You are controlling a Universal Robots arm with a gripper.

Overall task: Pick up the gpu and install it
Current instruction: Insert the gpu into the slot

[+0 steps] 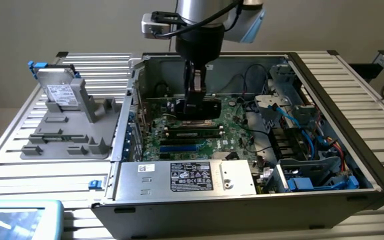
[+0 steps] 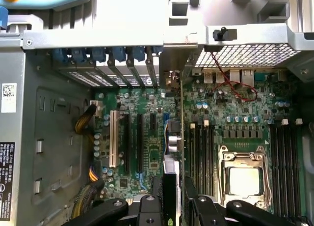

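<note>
One open computer case (image 1: 245,215) is set on a slatted metal table (image 1: 352,80) before a plain wall. Inside it, the gpu (image 2: 171,179) is held edge-on over the motherboard (image 2: 147,152) slots, with the gripper (image 2: 171,206) clamped on it, its bracket toward the case's rear wall.

the motherboard (image 1: 199,137) is showing green, carrying one white slot (image 2: 114,137) among black ones. a red wire (image 2: 235,83) is looping over it. beside it a silver box (image 1: 185,177) is wearing a black-and-white label, and blue cables (image 1: 315,147) are trailing nearby. above it, the gripper (image 2: 172,206) and its graphics card (image 2: 170,189) are looking black.
</note>
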